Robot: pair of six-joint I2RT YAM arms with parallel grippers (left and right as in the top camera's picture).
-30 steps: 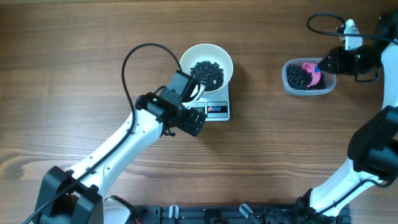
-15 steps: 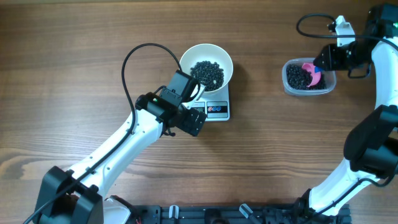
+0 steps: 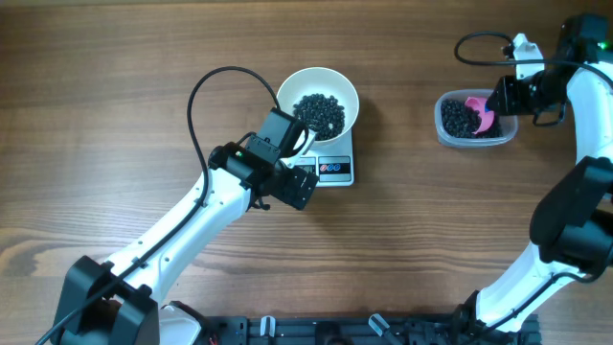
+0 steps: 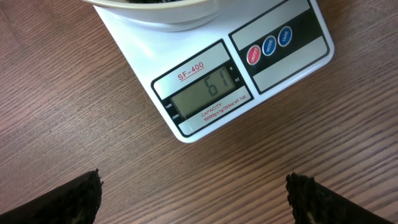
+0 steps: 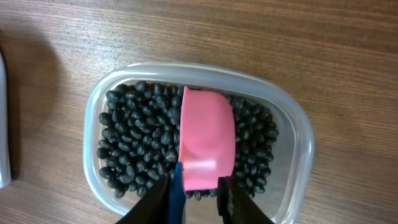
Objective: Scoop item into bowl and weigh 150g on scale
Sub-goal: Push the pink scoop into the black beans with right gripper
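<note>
L pincer (image 4: 193, 202) was released, jaws fully apart. Only its two dark fingertips (image 4: 68, 202) showed, at the bottom corners of the L wrist view, w/ wood table (image 4: 74, 93) btwn them. It hovered just in front of the scale (image 4: 292, 62), apart from it.

The scale sat on the table near centre, its display (image 4: 208, 93) facing the L arm and reading 61. Three round buttons (image 4: 268, 45), one red and two blue, sat beside the display. The white bowl (image 3: 337, 79) stood upright on the scale's platform and covered most of it. A dark heap of beans (image 3: 318, 112) lay in the bowl's bottom, below the rim.

R side: a clear tub (image 5: 300, 134) stood on the table well apart from the scale, to its R in the overhead view. More beans covered the tub's floor in a loose layer. A pink scoop (image 5: 206, 140) lay in the tub among them, its blue handle (image 5: 177, 193) pointing back at the R pincer (image 5: 194, 191).

R pincer was still closing around the scoop's blue handle, its fingers not yet clenched on it. Couldn't tell which way the scoop's mouth faced or whether it held any beans.
</note>
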